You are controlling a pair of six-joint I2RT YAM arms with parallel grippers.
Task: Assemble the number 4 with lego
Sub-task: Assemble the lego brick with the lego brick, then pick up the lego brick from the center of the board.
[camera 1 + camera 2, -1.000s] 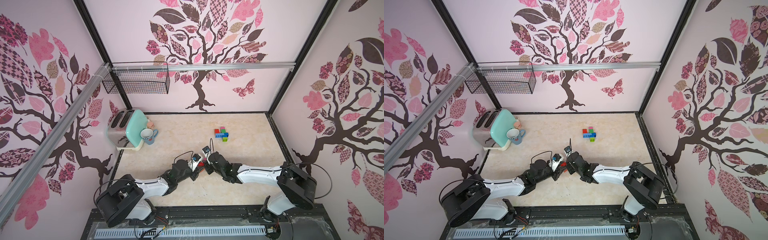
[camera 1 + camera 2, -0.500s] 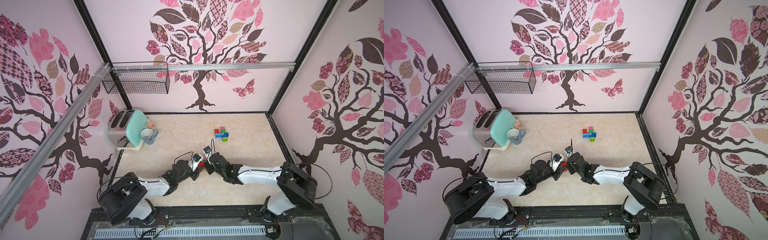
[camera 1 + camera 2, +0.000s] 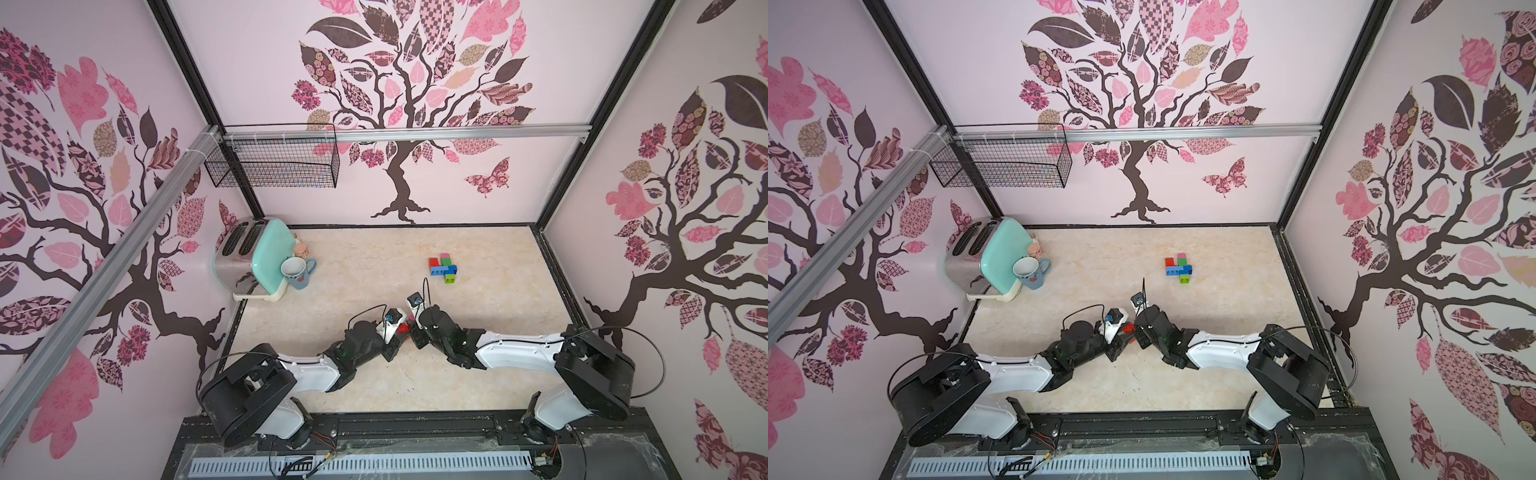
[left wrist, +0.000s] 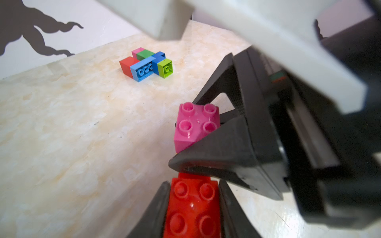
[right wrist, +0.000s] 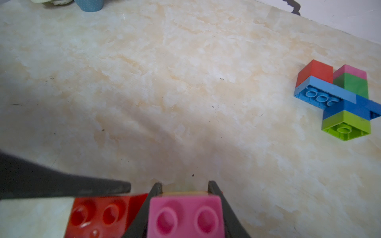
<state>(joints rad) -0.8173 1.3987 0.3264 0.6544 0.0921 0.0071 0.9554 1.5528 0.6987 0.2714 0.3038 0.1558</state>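
Right claw (image 5: 185,185) pinches pink brick (image 5: 185,216); left claw (image 4: 193,183) pinches red brick (image 4: 191,210) just beside. I see lego cluster (image 3: 444,269) toward bench (image 3: 332,270) far edge, right claw nearer.

No text, number or brand is showing up anywhere, folks: the studs on the red brick (image 4: 191,206) and the pink brick (image 4: 195,125) are looking blank, and the mug (image 3: 300,279) and toaster (image 3: 270,249) are offering nothing readable.
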